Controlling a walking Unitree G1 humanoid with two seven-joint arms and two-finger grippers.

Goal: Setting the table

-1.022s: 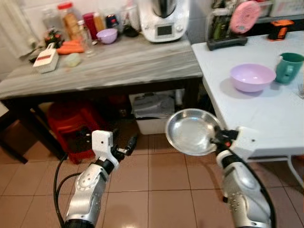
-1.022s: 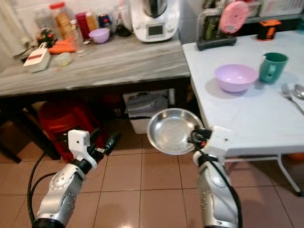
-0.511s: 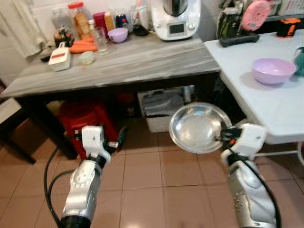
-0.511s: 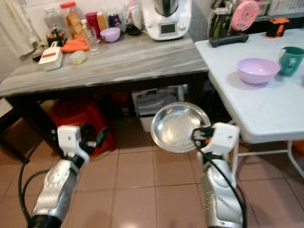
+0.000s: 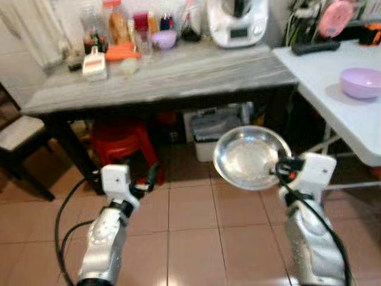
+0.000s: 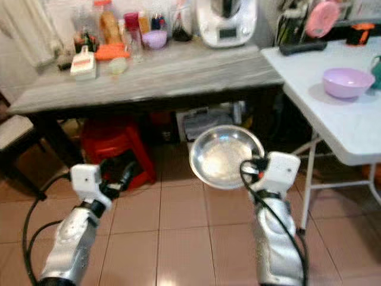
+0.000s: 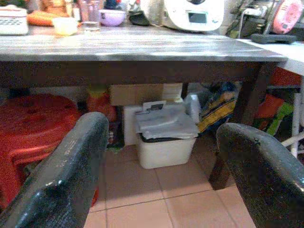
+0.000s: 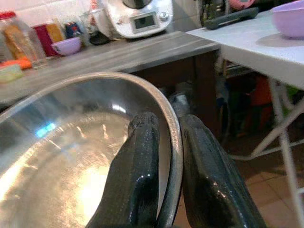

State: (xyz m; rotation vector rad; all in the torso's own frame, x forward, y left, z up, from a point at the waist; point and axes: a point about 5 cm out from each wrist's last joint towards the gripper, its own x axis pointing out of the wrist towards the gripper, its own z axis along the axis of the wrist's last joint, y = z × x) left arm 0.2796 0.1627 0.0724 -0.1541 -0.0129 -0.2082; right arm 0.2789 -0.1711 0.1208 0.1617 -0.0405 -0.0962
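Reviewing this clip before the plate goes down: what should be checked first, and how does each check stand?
1. Right gripper pinches the round shiny steel plate by its rim: ok.
2. Plate roughly level, hollow side up: ok.
3. Plate over the white folding table: not ok, it hangs over the tiled floor.
4. Bare spot beside the lilac plastic bowl: ok.
5. Left gripper open, holding nothing: ok.

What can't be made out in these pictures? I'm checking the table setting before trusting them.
- White table: cut off by the right edge in both eye views, so most of its setting is unseen.
- Jars on the grey counter: blurred, labels unreadable.
- Steel bowl: cut off in the right wrist view; right gripper fingers cover part of its rim.
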